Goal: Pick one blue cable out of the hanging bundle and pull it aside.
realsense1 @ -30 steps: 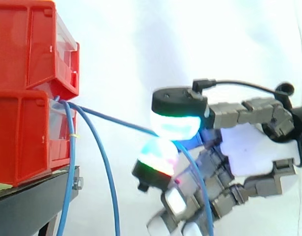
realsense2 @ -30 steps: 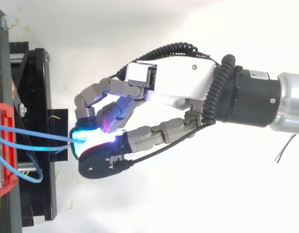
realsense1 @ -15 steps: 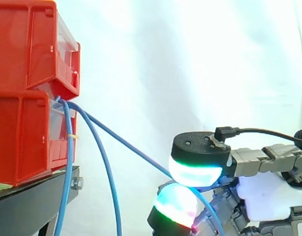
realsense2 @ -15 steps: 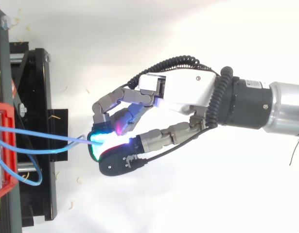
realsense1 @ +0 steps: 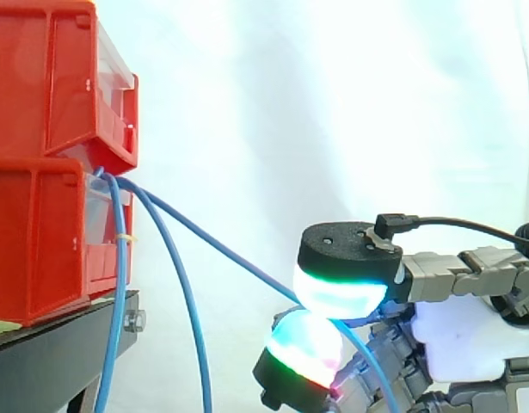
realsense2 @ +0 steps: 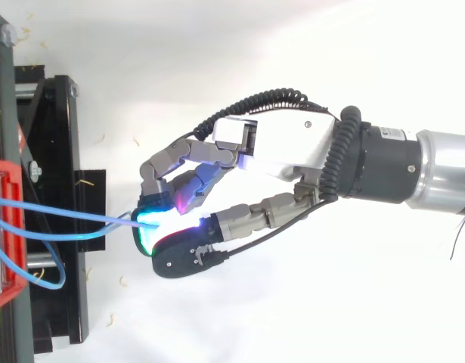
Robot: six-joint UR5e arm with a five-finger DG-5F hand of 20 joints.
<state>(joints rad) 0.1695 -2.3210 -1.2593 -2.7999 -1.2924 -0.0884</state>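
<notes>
Hand [realsense2: 285,144] is holding lower, farther from red bins [realsense1: 40,215] than a second ago | fingertips [realsense1: 337,297] are pinching one blue cable [realsense1: 221,243] taut.

Side camera looked level, close beside the hand [realsense1: 458,344]; top camera looked down from above it; both shared the blue cable [realsense1: 214,246] and red bins [realsense1: 49,129].

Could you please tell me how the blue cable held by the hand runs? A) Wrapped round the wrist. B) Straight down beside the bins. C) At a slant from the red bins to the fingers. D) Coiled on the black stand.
C: in the side view the blue cable stretches at a slant from the red bins down to the hand, pinched between its fingers.
</notes>
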